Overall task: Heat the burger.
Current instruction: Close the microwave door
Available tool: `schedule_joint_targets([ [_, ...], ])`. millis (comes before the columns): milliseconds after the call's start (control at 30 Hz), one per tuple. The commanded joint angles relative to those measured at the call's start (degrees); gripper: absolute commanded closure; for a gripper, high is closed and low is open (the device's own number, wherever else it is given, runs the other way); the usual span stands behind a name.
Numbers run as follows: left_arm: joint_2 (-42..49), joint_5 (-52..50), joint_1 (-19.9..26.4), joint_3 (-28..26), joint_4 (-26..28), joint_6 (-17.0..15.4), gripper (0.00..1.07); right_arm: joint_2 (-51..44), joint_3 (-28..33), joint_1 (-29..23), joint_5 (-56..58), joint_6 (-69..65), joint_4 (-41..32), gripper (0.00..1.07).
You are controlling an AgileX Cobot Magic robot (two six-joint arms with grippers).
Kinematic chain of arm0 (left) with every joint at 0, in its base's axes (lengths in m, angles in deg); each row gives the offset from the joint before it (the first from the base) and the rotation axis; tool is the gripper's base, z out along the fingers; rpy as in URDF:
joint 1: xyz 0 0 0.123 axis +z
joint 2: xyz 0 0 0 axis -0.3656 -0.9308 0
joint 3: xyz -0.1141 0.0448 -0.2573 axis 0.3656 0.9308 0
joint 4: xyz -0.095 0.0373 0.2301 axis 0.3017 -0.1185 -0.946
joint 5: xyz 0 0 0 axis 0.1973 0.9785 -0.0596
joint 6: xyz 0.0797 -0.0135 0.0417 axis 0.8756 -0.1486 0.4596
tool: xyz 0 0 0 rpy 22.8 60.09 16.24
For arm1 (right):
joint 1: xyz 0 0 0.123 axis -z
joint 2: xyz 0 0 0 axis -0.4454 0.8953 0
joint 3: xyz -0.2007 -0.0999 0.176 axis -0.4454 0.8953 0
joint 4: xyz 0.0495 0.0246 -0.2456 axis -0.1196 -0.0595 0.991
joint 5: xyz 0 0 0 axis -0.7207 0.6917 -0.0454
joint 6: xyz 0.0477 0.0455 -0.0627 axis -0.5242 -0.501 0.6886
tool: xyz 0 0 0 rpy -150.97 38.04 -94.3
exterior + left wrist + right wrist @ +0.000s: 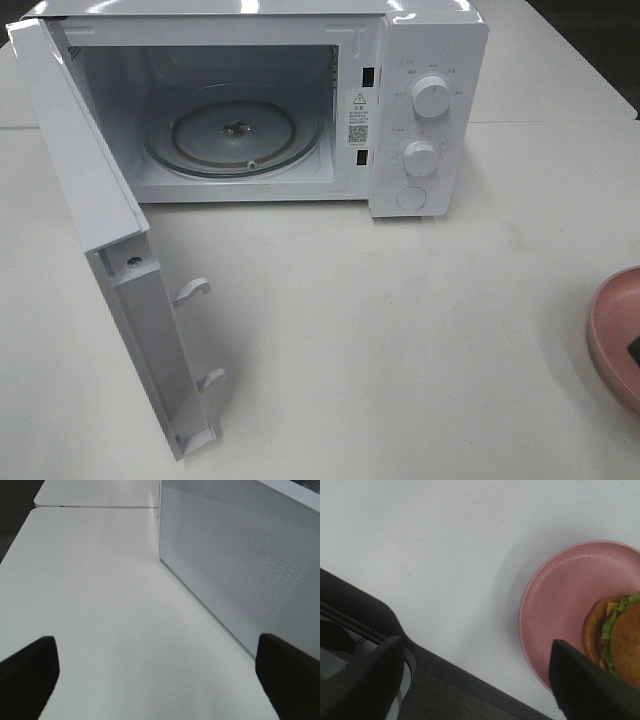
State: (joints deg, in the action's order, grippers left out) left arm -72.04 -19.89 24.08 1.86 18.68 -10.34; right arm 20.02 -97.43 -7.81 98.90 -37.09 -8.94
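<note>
In the right wrist view the burger lies on a pink plate, showing its golden-brown bun, green lettuce and yellow cheese. My right gripper hovers over the table beside the plate. It is open with nothing between its fingers, and one finger covers part of the burger and the plate's rim. My left gripper is wide open over bare table, next to the microwave's open door. In the high view only the plate's edge shows, at the far right, and the burger is out of frame.
The white microwave stands at the back with its door swung out to the left. The glass turntable inside carries nothing. The table's edge and dark floor lie close under the right gripper.
</note>
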Motion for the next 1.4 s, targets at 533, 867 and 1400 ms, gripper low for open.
schedule_joint_targets([
  [533,0.97,-0.06,0.17,0.11,-0.11,-0.17,0.06,-25.27,6.07,7.85,2.06,2.86,-1.43,0.31],
  [867,0.97,-0.06,0.17,0.11,-0.11,-0.17,0.06,-36.61,9.85,16.56,-0.69,2.86,-5.5,0.31],
  [1400,0.97,-0.06,0.17,0.11,-0.11,-0.17,0.06,-46.87,11.46,27.04,-2.52,2.92,-6.82,0.31],
])
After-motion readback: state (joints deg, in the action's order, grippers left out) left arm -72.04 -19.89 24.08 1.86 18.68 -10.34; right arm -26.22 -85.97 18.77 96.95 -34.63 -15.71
